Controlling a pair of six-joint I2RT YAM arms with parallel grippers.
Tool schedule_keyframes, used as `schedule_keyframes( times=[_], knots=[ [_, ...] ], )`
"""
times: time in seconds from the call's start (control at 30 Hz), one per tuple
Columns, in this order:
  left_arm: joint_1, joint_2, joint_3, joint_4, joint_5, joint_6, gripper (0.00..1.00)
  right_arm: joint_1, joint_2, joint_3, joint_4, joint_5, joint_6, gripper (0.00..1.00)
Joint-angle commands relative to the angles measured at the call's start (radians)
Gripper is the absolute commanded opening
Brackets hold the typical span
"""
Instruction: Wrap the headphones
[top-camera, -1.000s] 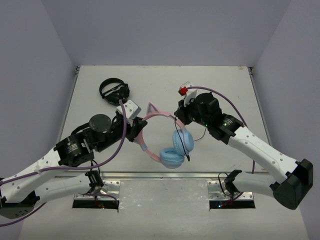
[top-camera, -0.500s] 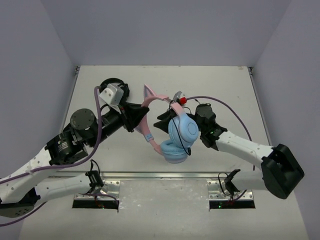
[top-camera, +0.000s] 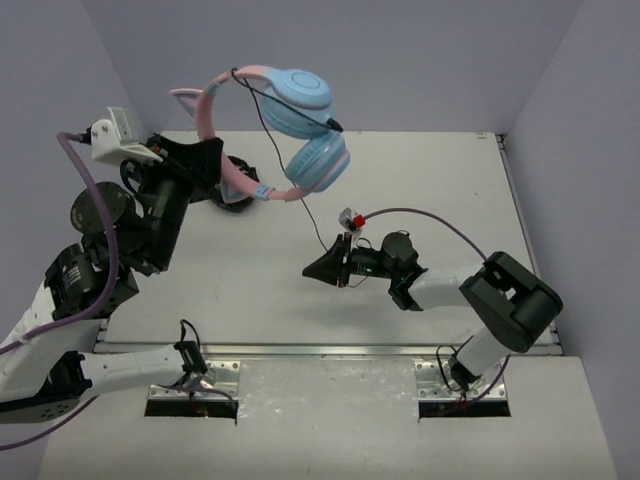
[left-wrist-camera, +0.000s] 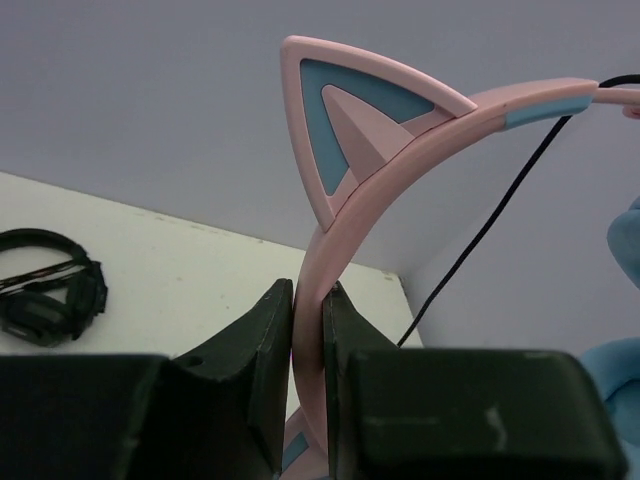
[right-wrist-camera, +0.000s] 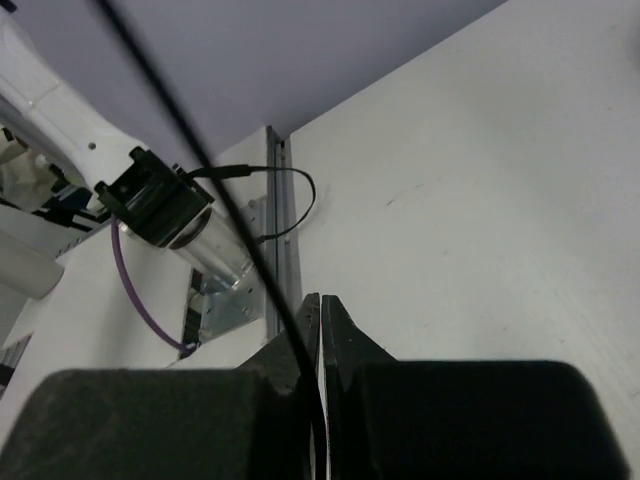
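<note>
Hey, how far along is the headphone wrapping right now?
Done: both grasps are made. The left tool is clamped on the pink headband, holding the headphones up off the table; the right tool pinches the black cable low down. In hand: the cable stretches between them. Left: I see no clear loops around the headphones, so the winding seems mostly ahead.

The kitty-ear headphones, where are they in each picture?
Top external: the headphones hang high at upper middle, pinched by the left claw.
Left wrist: their pink headband with a cat ear rises from the left claw, centre.
Right wrist: cups and headband not in view; only their black cable slants into the right claw.
Shared landmark: the black cable, in all three.
</note>
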Motion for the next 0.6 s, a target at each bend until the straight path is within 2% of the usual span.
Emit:
schedule_keyframes(
  times=[0.0, 0.1, 0.23, 0.27, 0.3, 0.33, 0.37, 0.47, 0.57],
  knots=[
    [-0.007, 0.102, 0.106, -0.016, -0.306, -0.059, 0.0, 0.038, -0.014, -0.052, 0.122, -0.024, 0.04, 0.02],
    [0.004, 0.185, 0.178, -0.044, -0.437, -0.048, 0.0, 0.07, -0.072, -0.101, 0.005, 0.052, -0.012, 0.09],
    [0.071, 0.249, 0.203, -0.015, -0.488, -0.006, 0.0, 0.128, -0.181, -0.187, -0.111, 0.138, -0.103, 0.01],
    [0.097, 0.26, 0.206, -0.015, -0.472, 0.001, 0.0, 0.172, -0.213, -0.194, -0.156, 0.166, -0.133, 0.01],
    [0.167, 0.271, 0.212, -0.022, -0.445, 0.003, 0.0, 0.204, -0.279, -0.194, -0.282, 0.252, -0.169, 0.01],
    [0.21, 0.298, 0.236, -0.078, -0.369, -0.035, 0.0, 0.237, -0.31, -0.172, -0.364, 0.312, -0.252, 0.01],
    [0.291, 0.309, 0.243, -0.094, -0.338, -0.051, 0.0, 0.308, -0.363, -0.152, -0.538, 0.454, -0.291, 0.01],
    [0.414, 0.348, 0.227, -0.108, -0.253, -0.066, 0.0, 0.422, -0.411, -0.077, -0.749, 0.606, -0.385, 0.01],
    [0.497, 0.368, 0.194, -0.116, -0.173, -0.107, 0.0, 0.501, -0.439, -0.008, -0.89, 0.756, -0.442, 0.01]
  ],
)
